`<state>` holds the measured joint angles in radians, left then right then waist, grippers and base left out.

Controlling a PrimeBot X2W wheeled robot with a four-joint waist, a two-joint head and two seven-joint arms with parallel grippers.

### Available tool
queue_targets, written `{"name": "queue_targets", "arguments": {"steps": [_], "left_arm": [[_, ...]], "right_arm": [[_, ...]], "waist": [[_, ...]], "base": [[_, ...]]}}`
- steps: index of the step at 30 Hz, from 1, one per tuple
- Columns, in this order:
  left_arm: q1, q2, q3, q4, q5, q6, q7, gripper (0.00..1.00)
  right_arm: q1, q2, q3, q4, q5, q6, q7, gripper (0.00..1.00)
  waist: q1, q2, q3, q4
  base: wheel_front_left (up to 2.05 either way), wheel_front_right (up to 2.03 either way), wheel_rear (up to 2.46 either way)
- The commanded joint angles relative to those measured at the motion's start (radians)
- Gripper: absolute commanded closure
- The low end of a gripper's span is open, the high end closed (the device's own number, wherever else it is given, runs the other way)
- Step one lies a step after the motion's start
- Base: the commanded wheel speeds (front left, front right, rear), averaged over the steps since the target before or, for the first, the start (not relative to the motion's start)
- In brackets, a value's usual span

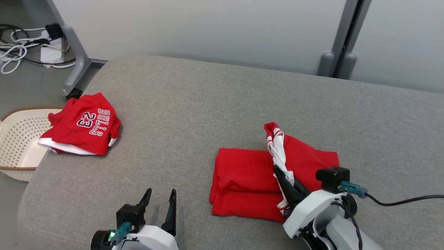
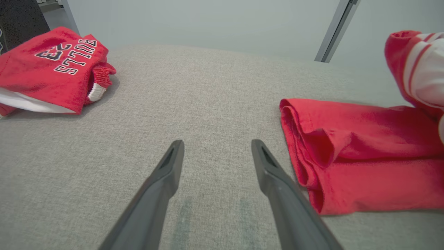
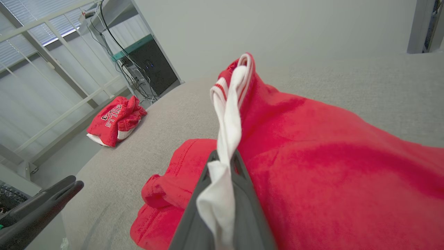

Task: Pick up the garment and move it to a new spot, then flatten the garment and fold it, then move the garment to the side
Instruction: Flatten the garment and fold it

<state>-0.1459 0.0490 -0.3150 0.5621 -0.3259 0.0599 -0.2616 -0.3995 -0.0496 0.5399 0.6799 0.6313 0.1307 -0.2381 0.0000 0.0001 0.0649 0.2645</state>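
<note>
The garment [image 1: 242, 180] is red with a white and red striped trim, and it lies partly folded on the grey cushion [image 1: 208, 104], right of centre. My right gripper [image 1: 277, 170] is shut on the trim and holds that strip raised above the folded layers [image 3: 329, 166]; in the right wrist view the white trim runs between its fingers [image 3: 242, 194]. My left gripper [image 1: 161, 192] stands open over bare cushion, left of the garment's folded edge [image 2: 364, 156], with nothing between its fingers [image 2: 166, 173].
A second red garment printed BULLS 23 [image 1: 85, 125] lies bunched at the cushion's left edge, partly over a perforated beige basket [image 1: 17, 139] on the floor. Cables [image 1: 20, 48] and a grey table leg [image 1: 74, 55] stand beyond. A pale wall runs behind.
</note>
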Motion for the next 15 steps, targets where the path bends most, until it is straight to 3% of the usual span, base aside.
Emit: {"name": "queue_targets", "arguments": {"steps": [1, 8, 9, 10, 15], "left_arm": [[-0.008, 0.004, -0.006, -0.003, 0.001, 0.002, -0.005, 0.0], [-0.02, 0.004, -0.034, -0.004, -0.004, 0.008, -0.005, 0.0], [-0.021, 0.004, -0.036, -0.003, -0.003, 0.01, -0.005, 0.0], [-0.021, 0.004, -0.036, -0.002, -0.003, 0.011, -0.005, 0.0], [-0.026, 0.004, -0.027, -0.004, -0.006, 0.012, -0.005, 0.0]], "right_arm": [[-0.017, -0.004, 0.024, 0.01, 0.019, 0.0, -0.006, 1.0], [-0.08, -0.004, 0.133, 0.056, 0.116, 0.0, -0.02, 1.0], [-0.088, -0.004, 0.142, 0.064, 0.128, 0.0, -0.022, 0.81], [-0.094, -0.004, 0.149, 0.064, 0.146, 0.0, -0.024, 0.0], [-0.127, -0.006, 0.13, 0.035, 0.187, 0.0, -0.028, 0.0]], "waist": [[0.0, -0.0001, 0.0, 0.032], [0.0, -0.0001, 0.009, 0.065], [0.0, -0.0001, 0.011, 0.065], [0.0, -0.0001, 0.012, 0.064], [0.0, -0.0001, 0.015, 0.026]], "base": [[0.0, 0.0, 0.0], [0.0, 0.0, 0.0], [0.0, 0.0, 0.0], [0.0, 0.0, 0.0], [0.0, 0.0, 0.0]]}}
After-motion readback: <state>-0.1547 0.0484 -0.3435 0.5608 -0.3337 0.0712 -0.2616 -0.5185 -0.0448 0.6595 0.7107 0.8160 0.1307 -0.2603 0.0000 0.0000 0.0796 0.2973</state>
